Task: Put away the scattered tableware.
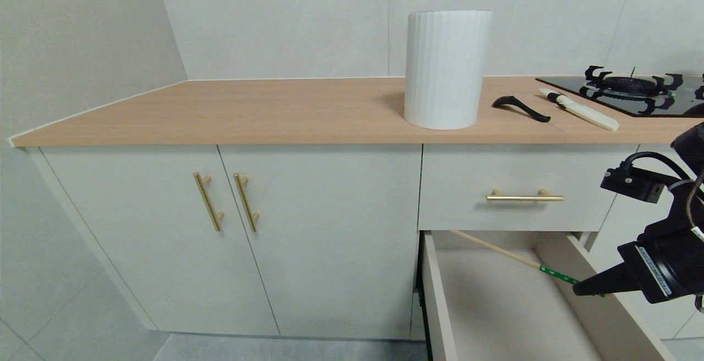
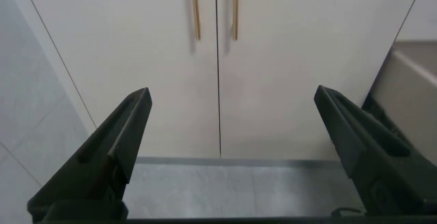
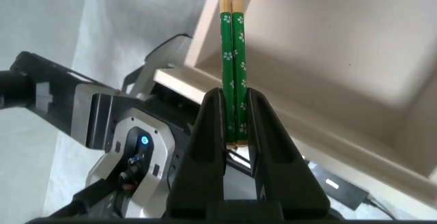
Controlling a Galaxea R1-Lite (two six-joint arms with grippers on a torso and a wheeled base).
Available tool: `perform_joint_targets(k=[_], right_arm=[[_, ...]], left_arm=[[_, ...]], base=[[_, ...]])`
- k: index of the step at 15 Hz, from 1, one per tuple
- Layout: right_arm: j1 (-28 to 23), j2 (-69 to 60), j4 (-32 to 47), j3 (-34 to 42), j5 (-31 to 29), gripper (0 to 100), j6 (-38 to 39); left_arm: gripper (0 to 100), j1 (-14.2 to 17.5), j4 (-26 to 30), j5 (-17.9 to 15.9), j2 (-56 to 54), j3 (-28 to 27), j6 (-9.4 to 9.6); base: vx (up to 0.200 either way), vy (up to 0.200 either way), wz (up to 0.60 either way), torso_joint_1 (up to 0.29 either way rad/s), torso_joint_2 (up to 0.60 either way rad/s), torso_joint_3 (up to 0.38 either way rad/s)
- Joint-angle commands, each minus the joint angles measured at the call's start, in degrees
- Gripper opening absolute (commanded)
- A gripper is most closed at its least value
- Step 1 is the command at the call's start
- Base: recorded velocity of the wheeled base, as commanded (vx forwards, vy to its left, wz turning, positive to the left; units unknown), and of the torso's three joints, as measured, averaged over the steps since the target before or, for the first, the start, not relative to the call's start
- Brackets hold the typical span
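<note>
My right gripper (image 1: 583, 289) is shut on a pair of wooden chopsticks (image 1: 509, 256) with green patterned ends (image 3: 232, 53). It holds them over the open lower drawer (image 1: 495, 306), and their thin ends point into the drawer's back left corner. On the wooden counter (image 1: 247, 110) lie a black-handled utensil (image 1: 520, 107) and a cream-handled knife (image 1: 580, 110), to the right of a tall white ribbed container (image 1: 444, 69). My left gripper (image 2: 232, 149) hangs open low in front of the double cabinet doors (image 2: 218, 67), with nothing between its fingers.
A black gas hob (image 1: 632, 88) sits at the counter's right end. Above the open drawer is a shut drawer with a gold handle (image 1: 525, 197). The double doors carry two gold handles (image 1: 225, 201). Grey tiled floor (image 1: 82, 328) lies to the left.
</note>
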Motion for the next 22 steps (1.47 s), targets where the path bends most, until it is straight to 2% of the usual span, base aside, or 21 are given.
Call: perform_joint_targets(k=[1, 6, 8, 12, 14, 16, 22], right_arm=[[0.0, 0.3, 0.1, 0.0, -0.1, 0, 0.1], [-0.1, 2.6, 0.0, -0.2, -0.1, 0, 0.1], [-0.1, 6.4, -2.4, 0.2, -0.4, 0, 0.3], [-0.1, 18.9, -6.8, 0.6, -8.3, 0, 2.7], [-0.1, 22.8, -9.5, 0.6, -9.3, 0, 5.0], [0.0, 27.4, -13.7, 1.5, -11.2, 0, 6.7], [0.3, 43.3, -33.3, 5.5, -15.9, 0, 11.3]], left_arm=[[100, 0.0, 0.0, 0.0, 0.0, 0.0, 0.02], [100, 0.0, 0.0, 0.0, 0.0, 0.0, 0.02], [100, 0.0, 0.0, 0.0, 0.0, 0.0, 0.02], [100, 0.0, 0.0, 0.0, 0.0, 0.0, 0.02], [100, 0.0, 0.0, 0.0, 0.0, 0.0, 0.02], [100, 0.0, 0.0, 0.0, 0.0, 0.0, 0.02], [100, 0.0, 0.0, 0.0, 0.0, 0.0, 0.02]], base=[[0.000, 0.000, 0.00, -0.041, 0.19, 0.129], [0.000, 0.000, 0.00, -0.013, 0.03, 0.019], [0.000, 0.000, 0.00, 0.000, 0.00, 0.000], [0.000, 0.000, 0.00, 0.000, 0.00, 0.000], [0.000, 0.000, 0.00, 0.000, 0.00, 0.000], [0.000, 0.000, 0.00, 0.000, 0.00, 0.000], [0.000, 0.000, 0.00, 0.000, 0.00, 0.000]])
